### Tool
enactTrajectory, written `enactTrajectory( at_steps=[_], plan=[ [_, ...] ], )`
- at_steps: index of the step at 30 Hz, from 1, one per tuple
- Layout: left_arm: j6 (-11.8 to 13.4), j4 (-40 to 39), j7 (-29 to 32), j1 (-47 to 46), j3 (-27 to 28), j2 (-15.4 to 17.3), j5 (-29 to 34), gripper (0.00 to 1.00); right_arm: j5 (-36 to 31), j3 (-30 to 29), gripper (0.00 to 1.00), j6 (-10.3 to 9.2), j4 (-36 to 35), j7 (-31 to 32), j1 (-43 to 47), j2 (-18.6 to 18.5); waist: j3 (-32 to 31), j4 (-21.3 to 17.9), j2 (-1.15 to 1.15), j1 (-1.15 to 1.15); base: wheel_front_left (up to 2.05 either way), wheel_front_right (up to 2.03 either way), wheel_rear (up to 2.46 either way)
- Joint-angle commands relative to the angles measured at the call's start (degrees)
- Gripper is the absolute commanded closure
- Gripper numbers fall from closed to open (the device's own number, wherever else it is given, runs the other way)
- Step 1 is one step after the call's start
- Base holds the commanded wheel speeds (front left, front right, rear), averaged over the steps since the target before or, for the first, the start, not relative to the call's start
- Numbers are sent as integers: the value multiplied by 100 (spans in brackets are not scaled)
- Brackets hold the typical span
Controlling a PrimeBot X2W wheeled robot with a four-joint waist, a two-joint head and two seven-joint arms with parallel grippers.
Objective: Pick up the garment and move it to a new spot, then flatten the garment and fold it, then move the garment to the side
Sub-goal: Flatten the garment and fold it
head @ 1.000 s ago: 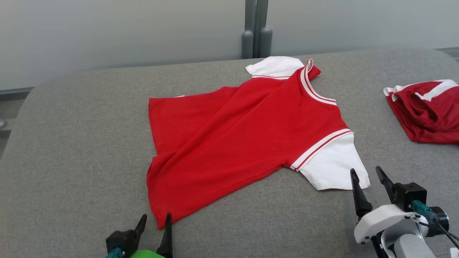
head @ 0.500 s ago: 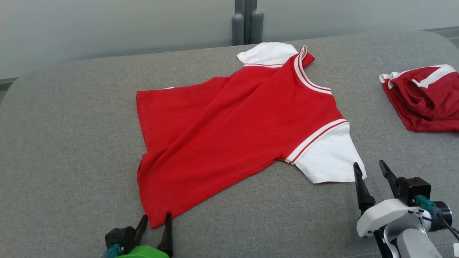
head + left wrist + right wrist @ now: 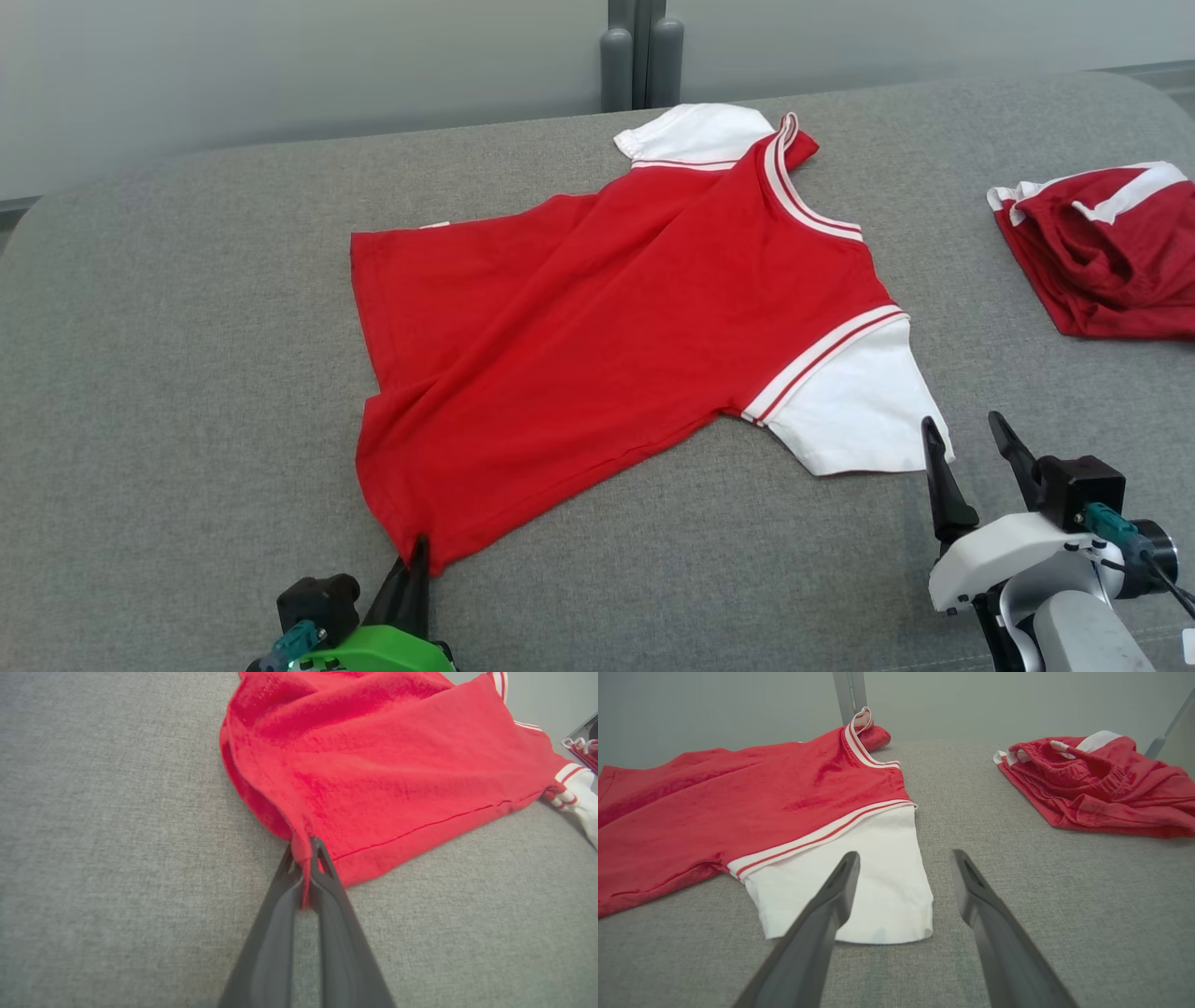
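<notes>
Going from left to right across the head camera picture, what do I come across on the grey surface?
left gripper, shut on the hem corner → red shirt → right gripper, open → dark red garment

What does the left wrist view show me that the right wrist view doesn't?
Left wrist, not right wrist: the left hand shut on the red shirt's hem corner. Right wrist, not left wrist: the right hand, open, by the white sleeve's end. Both: the shirt's red body, the grey surface and the second red garment, a sliver in the left wrist view.
</notes>
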Motion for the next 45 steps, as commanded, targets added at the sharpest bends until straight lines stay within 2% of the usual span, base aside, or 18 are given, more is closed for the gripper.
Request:
enactTrajectory(
  at_steps=[1,9,18,27,28,29,30,31,36,45],
  plan=[
    [-31,-18,3,-14,11,19,48,100,22,-23,0,-9,12,-15,-35,-9,-4,3,0,0,0,0,0],
    [31,-168,3,-8,62,19,220,100,73,-207,0,-9,226,-15,-34,-15,29,95,0,0,0,0,0],
    [48,-312,3,14,163,21,527,100,274,-632,0,-9,809,-15,-312,32,276,454,0,0,0,0,0],
    [4,-332,3,-115,54,21,552,100,282,-331,0,-4,1762,6,-536,66,365,674,0,0,0,0,0],
    [4,-334,3,-114,44,21,540,100,280,-286,13,-4,1873,23,-519,65,356,680,0,0,0,0,0],
    [7,-335,3,-108,41,21,531,100,286,-231,47,-4,1961,36,-502,76,346,681,0,0,0,0,0],
    [7,-336,3,-100,40,21,524,100,294,-170,66,-3,2048,40,-487,74,333,678,0,0,0,0,0],
    [6,-336,3,-86,42,21,523,100,303,-108,100,-3,2129,43,-459,74,316,669,0,0,0,0,0],
    [3,-388,3,-40,45,21,553,100,485,18,100,-10,2198,45,-372,-14,165,595,0,0,0,0,0],
    [-35,-556,3,246,312,24,665,100,741,-153,100,-10,1027,-9,-237,-86,-638,385,0,0,0,0,0]
  ],
)
